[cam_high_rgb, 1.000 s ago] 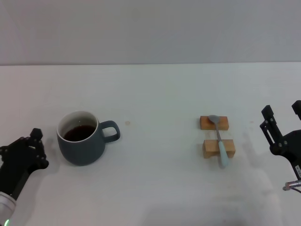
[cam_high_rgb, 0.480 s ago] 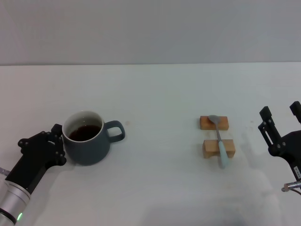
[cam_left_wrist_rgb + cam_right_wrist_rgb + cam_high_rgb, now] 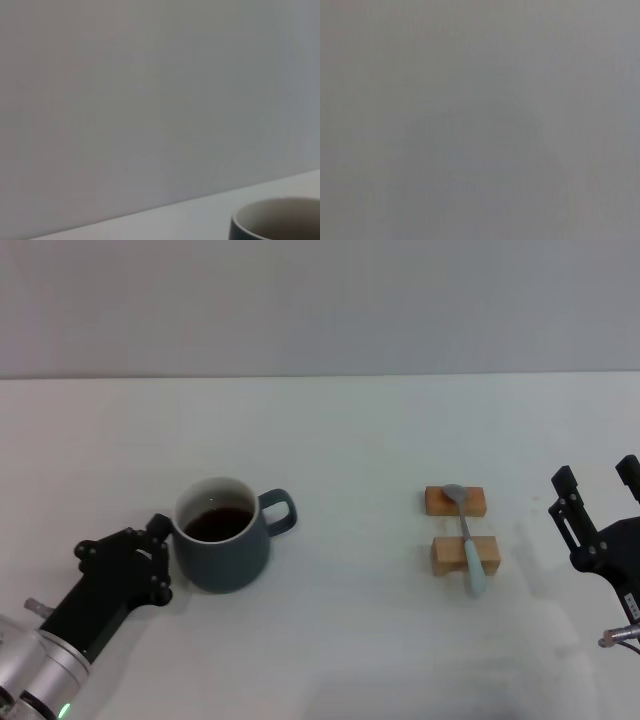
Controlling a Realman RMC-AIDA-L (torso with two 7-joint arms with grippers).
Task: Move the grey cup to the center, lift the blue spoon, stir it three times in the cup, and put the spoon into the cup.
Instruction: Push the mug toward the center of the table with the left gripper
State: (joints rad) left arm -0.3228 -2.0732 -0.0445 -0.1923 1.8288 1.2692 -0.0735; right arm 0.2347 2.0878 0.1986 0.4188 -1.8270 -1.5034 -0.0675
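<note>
Push under way: left gripper (image 3: 160, 555) pressed against the mug's side, not wrapped around it.

Its fingers are closed. The grey cup (image 3: 222, 545) sits right beside it, dark liquid inside, handle facing away toward the middle, so this reads as a shove to centre. Well beyond, one blue spoon (image 3: 465, 537) bridges two wooden blocks (image 3: 465, 554), propped up for easy pickup. Right gripper (image 3: 598, 502) waits near it, fingers spread, empty. One cup, one spoon, two blocks.
</note>
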